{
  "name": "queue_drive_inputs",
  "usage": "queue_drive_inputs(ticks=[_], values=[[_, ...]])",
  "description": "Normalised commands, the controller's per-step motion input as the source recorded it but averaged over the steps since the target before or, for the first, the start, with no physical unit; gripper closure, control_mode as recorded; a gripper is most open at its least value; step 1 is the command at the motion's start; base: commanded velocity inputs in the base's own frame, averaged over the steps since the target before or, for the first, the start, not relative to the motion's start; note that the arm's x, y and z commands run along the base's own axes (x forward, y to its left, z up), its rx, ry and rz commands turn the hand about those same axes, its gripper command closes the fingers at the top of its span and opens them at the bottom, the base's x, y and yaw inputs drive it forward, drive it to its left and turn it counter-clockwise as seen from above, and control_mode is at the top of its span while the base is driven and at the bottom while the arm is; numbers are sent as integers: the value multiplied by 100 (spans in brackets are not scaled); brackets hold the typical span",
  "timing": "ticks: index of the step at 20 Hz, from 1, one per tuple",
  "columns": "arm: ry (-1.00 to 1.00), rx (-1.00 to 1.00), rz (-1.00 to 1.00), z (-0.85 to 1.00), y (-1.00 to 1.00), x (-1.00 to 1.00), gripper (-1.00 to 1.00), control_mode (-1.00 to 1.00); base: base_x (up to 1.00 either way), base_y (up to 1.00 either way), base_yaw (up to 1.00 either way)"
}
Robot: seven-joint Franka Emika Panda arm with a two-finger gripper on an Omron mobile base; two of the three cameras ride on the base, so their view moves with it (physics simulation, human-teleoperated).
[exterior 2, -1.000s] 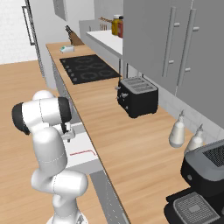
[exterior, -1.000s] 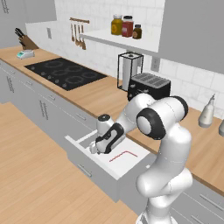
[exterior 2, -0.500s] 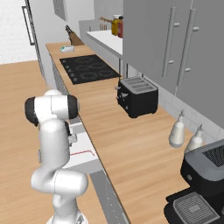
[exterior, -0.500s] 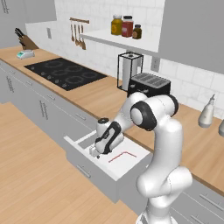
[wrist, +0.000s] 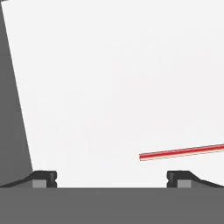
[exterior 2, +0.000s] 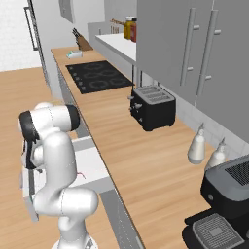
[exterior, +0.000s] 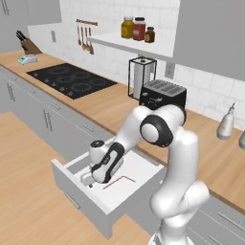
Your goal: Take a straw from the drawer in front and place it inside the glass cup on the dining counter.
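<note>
The drawer (exterior: 76, 191) stands pulled out below the wall counter, its white floor bare apart from the straw (exterior: 119, 180), a thin red line with a bent end. My gripper (exterior: 88, 182) hangs low inside the drawer, at the straw's left end, open and holding nothing. In the hand view the straw (wrist: 181, 152) comes in from the right edge just above the right fingertip (wrist: 179, 178), its end inside the gap; my gripper (wrist: 111, 179) stands wide over the drawer floor (wrist: 109, 78). From the right the arm hides most of the drawer (exterior 2: 95, 163). The glass cup and dining counter are out of view.
On the wooden wall counter (exterior: 110, 107) behind the drawer stand a black toaster (exterior: 162, 95) and a paper towel holder (exterior: 141, 76), with a black cooktop (exterior: 72, 79) to the left. The drawer's grey front wall (wrist: 13, 109) is close to the left fingertip.
The hand has sunk into the drawer and shifted toward its front left, at the straw's end. The jaws stayed open. The straw has moved with the drawer, which has slid further out.
</note>
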Motion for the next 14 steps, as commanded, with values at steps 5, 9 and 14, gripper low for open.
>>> queue_drive_inputs(ticks=[5,9,14], values=[[2,8,-1,14,71,-63,-100,-100,0,0,0],[0,1,-25,57,-26,6,-100,-100,0,0,0],[6,0,-40,24,-62,32,-100,-100,0,0,0]])
